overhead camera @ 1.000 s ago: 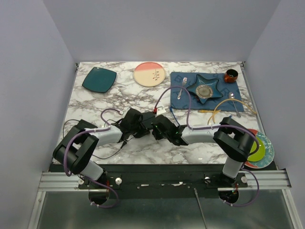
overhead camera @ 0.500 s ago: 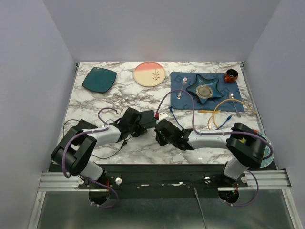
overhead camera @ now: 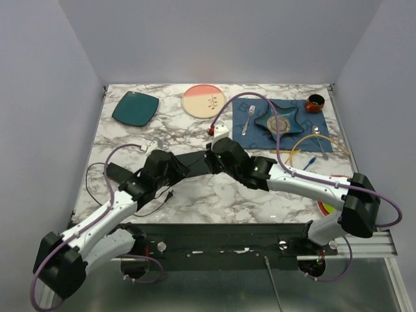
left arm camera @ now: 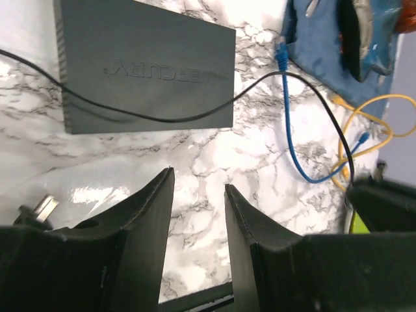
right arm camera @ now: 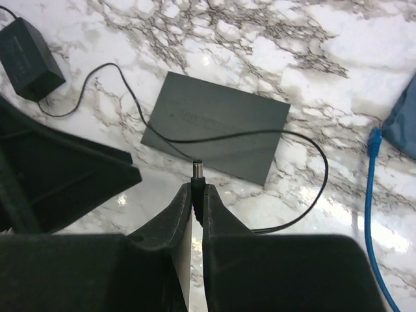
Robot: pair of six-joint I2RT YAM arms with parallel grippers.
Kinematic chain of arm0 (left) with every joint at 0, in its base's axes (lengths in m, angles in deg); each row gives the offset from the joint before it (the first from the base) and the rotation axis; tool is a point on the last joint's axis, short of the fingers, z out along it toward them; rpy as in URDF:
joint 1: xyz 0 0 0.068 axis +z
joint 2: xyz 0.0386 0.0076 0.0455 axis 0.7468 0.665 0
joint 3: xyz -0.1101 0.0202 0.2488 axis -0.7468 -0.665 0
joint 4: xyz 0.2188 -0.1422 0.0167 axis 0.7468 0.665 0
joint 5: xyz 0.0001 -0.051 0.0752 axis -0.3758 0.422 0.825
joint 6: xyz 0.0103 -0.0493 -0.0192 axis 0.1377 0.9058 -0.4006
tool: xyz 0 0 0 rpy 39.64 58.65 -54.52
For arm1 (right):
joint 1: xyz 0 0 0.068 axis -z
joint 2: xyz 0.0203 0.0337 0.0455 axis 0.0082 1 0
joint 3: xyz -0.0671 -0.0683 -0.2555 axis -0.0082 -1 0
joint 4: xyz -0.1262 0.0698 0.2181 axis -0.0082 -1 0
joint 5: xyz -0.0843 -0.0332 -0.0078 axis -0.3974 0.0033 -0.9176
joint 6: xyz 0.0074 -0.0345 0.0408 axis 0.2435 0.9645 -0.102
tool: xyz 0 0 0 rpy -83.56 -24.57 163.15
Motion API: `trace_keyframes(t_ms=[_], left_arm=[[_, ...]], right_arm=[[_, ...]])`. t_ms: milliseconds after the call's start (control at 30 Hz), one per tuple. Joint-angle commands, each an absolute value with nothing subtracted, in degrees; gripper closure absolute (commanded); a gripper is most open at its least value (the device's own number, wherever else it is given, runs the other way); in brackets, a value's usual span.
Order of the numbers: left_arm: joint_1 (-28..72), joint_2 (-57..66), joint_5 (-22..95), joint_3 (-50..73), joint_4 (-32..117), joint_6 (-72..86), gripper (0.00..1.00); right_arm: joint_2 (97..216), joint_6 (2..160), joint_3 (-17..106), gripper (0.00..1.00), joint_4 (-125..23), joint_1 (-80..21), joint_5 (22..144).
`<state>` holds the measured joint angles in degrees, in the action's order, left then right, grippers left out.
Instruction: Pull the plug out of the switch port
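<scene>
Plug: probably light, rigid barrel on limp cord, pinched at its collar in closed jaws of right gripper. Switch: flat, likely slide-prone, on counter just beyond them. Left gripper: jaws parted, empty.

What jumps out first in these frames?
The right pincer is shut on a small barrel plug, its bare metal tip free of the switch lying flat below it. The left pincer hangs open near the switch, holding nothing.
</scene>
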<state>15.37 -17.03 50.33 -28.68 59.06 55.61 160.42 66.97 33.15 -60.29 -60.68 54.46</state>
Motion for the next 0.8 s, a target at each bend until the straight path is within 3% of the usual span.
trace_keyframes(t_ms=[0,367,500,700,733,767], left_arm=[[15.5,-31.0,56.4,-32.4,70.3,54.8,0.53],[15.4,-58.5,64.0,-33.9,80.9,56.1,0.51],[15.4,-61.1,65.0,-32.7,81.5,54.8,0.52],[15.4,-65.3,66.7,-31.8,82.7,55.2,0.55],[15.4,-65.8,67.5,-31.7,83.0,55.1,0.55],[15.4,-66.0,67.8,-31.1,83.2,55.0,0.55]], right_arm=[[165.1,67.4,42.3,0.99,-63.8,-61.0,60.7],[180.6,61.8,61.0,0.99,-63.9,-61.0,80.9],[188.9,62.5,70.2,0.99,-61.3,-61.0,96.9],[201.8,62.7,89.1,0.99,-65.2,-60.7,104.5],[205.7,61.9,94.8,0.97,-65.5,-60.6,107.6],[207.5,61.5,97.2,0.8,-66.3,-60.6,109.5]])
